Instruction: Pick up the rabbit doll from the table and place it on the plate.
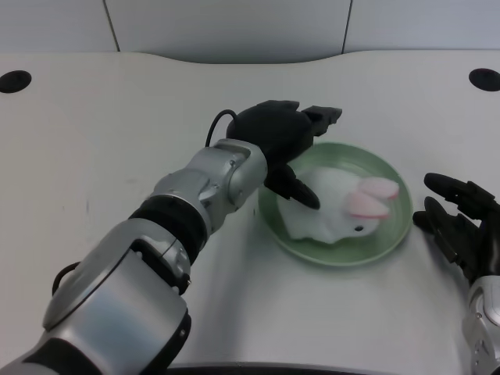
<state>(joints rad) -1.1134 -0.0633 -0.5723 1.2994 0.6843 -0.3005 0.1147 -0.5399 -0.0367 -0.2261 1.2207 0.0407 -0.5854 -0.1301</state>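
The white rabbit doll (334, 205) with pink ears lies on its side inside the green plate (391, 234), right of the table's centre. My left hand (280, 139) hovers over the plate's back left rim. Its fingers (322, 117) reach out past the doll and are apart from it. The thumb (295, 187) points down across the doll's left end; whether it touches cannot be told. Nothing is held in the hand.
My right hand (461, 226) rests on the table just right of the plate, fingers curled toward it. Two dark round holes (14, 80) (484, 78) sit at the table's far corners. My left forearm (195, 195) stretches across the table's middle.
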